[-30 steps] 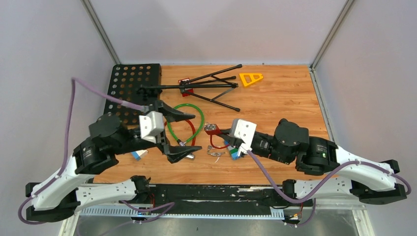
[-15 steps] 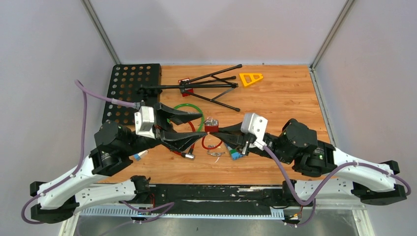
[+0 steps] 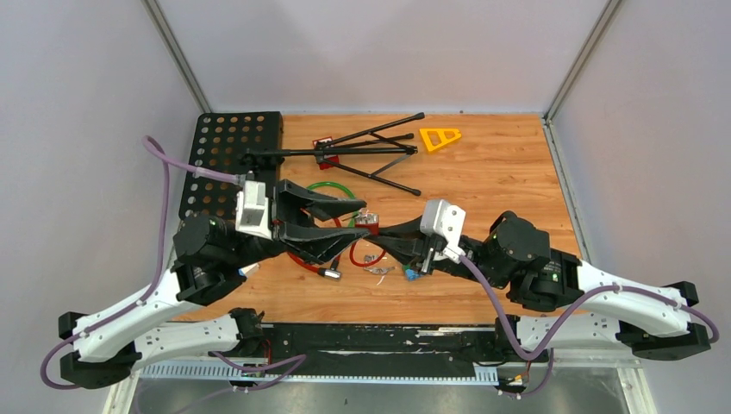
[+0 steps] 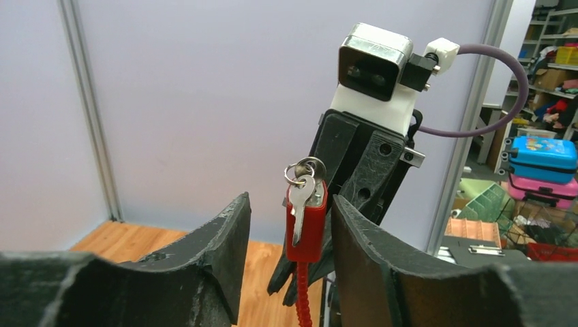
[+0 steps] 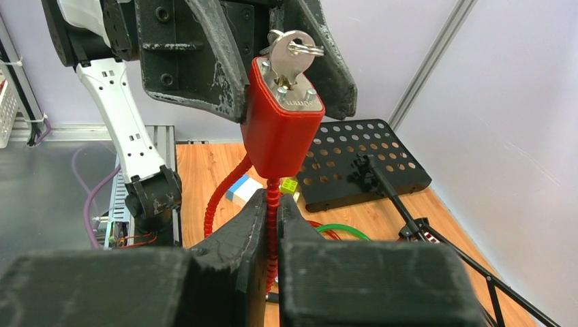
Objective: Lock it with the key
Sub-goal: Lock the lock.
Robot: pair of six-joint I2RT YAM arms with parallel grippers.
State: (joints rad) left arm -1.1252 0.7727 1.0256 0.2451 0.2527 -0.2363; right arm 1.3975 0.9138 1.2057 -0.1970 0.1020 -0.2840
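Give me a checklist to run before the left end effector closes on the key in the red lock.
1. Hold: right end effector shut on the red cable just below the lock: ok.
2. Seating: key inserted in the lock's top face: ok.
3. Alignment: left end effector has one finger on each side of the key and lock in the left wrist view: ok.
4. Contact: left fingers touching the key: not ok, gaps show on both sides.
5. Latch: cable end seated in the lock: cannot tell.
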